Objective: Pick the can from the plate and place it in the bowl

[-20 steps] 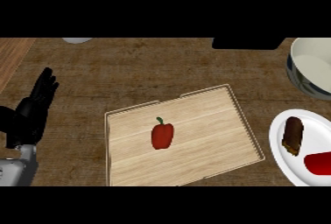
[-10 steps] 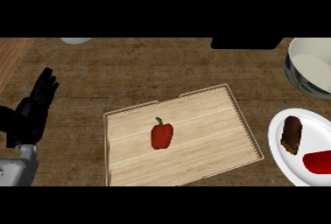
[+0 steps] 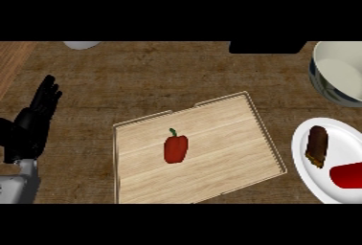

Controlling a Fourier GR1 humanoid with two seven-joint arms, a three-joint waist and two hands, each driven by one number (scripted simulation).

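Leftward, black left hand rests straight-fingered; red can lies on round white plate.

Dark wood-grain counter, paler strip at left

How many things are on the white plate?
2: a brown bar on the plate's left part, and a red can at the picture's right edge, partly cut off. More may lie beyond.

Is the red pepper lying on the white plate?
No, the red pepper lies on the wooden tray, apart from the white plate.
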